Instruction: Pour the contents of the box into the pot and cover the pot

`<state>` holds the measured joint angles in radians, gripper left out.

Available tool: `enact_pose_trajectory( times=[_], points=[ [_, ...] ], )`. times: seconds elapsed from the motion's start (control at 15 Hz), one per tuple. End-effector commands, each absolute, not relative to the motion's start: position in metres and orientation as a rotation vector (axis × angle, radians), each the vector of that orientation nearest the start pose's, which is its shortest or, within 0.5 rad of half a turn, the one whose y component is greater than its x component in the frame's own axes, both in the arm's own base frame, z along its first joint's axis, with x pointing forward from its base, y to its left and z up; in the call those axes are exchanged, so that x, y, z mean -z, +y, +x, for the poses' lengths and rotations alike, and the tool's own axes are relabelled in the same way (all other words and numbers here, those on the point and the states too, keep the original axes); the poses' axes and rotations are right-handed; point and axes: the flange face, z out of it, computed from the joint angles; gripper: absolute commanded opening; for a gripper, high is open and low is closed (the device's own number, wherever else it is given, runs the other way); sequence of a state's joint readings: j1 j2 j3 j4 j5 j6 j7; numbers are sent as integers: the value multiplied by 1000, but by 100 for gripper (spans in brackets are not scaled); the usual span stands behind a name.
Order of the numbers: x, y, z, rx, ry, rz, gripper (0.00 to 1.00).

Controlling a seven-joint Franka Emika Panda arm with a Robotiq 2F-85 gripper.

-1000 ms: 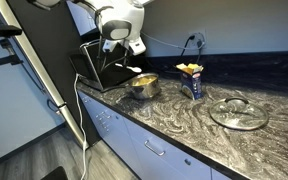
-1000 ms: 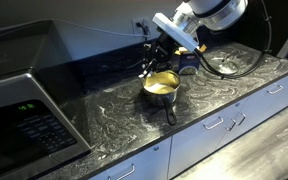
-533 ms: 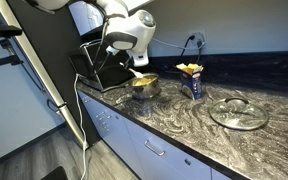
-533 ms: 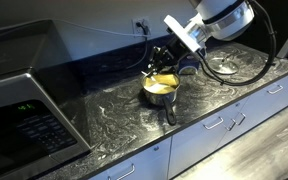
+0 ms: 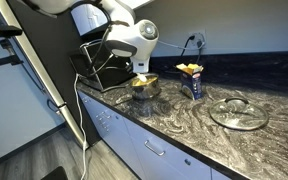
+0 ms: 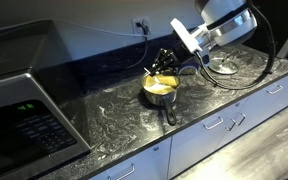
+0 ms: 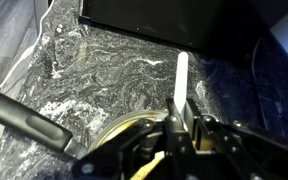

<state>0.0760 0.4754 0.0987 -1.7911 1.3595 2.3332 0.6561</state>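
Observation:
The pot (image 5: 144, 88) stands on the marbled counter with yellow contents (image 6: 162, 86) inside; its dark handle (image 6: 170, 114) points at the counter's front edge. My gripper (image 5: 140, 74) hangs just over the pot's rim in both exterior views (image 6: 165, 71). In the wrist view the jaws (image 7: 179, 122) are shut on a thin white flat stick (image 7: 181, 78), with the pot's rim (image 7: 119, 128) just below. The blue box (image 5: 191, 80), yellow at its top, stands upright beside the pot, apart from the gripper. The glass lid (image 5: 238, 112) lies flat further along the counter.
A microwave (image 6: 26, 112) sits at one end of the counter. A dark appliance (image 5: 92, 66) stands behind the pot. A cable runs from a wall socket (image 5: 197, 41). Drawers line the counter's front (image 5: 149, 150).
The arm has swung and the gripper has come down from above the pot to just over its rim. Box, lid and pot have not moved.

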Motion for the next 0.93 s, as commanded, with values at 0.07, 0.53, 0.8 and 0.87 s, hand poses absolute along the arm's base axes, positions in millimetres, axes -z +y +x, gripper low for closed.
enact_pose_trajectory(
  times=[0.07, 0.53, 0.8, 0.87],
  points=[
    [-303, 118, 659, -448, 1514, -1541, 3],
    [-286, 83, 666, -541, 1670, -1405, 3],
    [-277, 84, 667, -635, 1718, -1350, 3],
    [-274, 87, 668, -654, 1730, -1342, 3]
  ],
)
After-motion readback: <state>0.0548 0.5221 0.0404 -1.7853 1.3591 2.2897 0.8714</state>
